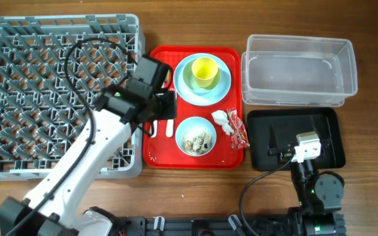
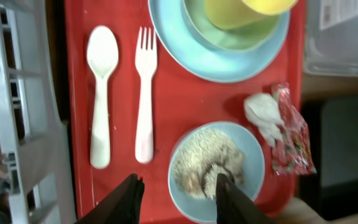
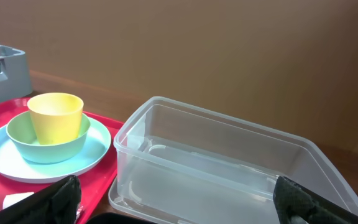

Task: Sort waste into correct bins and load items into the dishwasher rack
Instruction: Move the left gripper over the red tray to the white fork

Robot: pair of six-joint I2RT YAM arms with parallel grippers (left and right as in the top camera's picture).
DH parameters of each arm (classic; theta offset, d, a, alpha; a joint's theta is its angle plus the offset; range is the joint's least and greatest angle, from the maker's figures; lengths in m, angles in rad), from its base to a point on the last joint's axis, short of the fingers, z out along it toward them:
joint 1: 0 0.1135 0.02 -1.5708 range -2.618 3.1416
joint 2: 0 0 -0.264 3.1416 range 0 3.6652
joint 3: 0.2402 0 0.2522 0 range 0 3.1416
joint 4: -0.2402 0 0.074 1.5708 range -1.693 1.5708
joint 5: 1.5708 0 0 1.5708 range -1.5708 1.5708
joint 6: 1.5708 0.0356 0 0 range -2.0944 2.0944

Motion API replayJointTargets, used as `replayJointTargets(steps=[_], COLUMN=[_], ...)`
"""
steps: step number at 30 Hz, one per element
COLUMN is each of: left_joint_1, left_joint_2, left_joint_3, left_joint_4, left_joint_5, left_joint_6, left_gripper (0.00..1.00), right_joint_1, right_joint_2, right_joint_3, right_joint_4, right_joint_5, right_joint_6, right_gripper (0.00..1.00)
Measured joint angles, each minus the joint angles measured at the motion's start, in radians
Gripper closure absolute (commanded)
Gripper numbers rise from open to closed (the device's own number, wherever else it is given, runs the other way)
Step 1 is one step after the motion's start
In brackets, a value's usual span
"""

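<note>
Above the red tray (image 2: 173, 106), our left pincer (image 2: 178, 186) hovers, fingers apart, near the fork (image 2: 145, 93). Nothing looks loaded yet, so we judge lowering onto the fork comes next.

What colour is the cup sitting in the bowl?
Yellow; the cup shows best in the right wrist view.

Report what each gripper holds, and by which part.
Nothing is held. The left gripper hangs open over the red tray; the right gripper is open and empty too.
</note>
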Motion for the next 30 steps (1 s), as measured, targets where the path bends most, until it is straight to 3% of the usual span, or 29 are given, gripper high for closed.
replayJointTargets(steps=[8, 30], left_joint_1=[-0.005, -0.005], left_joint_2=[0.134, 0.38], left_joint_3=[0.0, 0.0], left_joint_4=[0.079, 0.216], left_joint_5=[-0.045, -0.101], left_joint_6=[-0.032, -0.039], left_gripper=[0.7, 0.71], right_joint_1=[0.0, 0.0], right_joint_2=[0.0, 0.0], right_joint_3=[0.0, 0.0], right_joint_4=[0.0, 0.0], right_joint_5=[0.0, 0.0], right_joint_6=[0.0, 0.0], right_gripper=[0.0, 0.0])
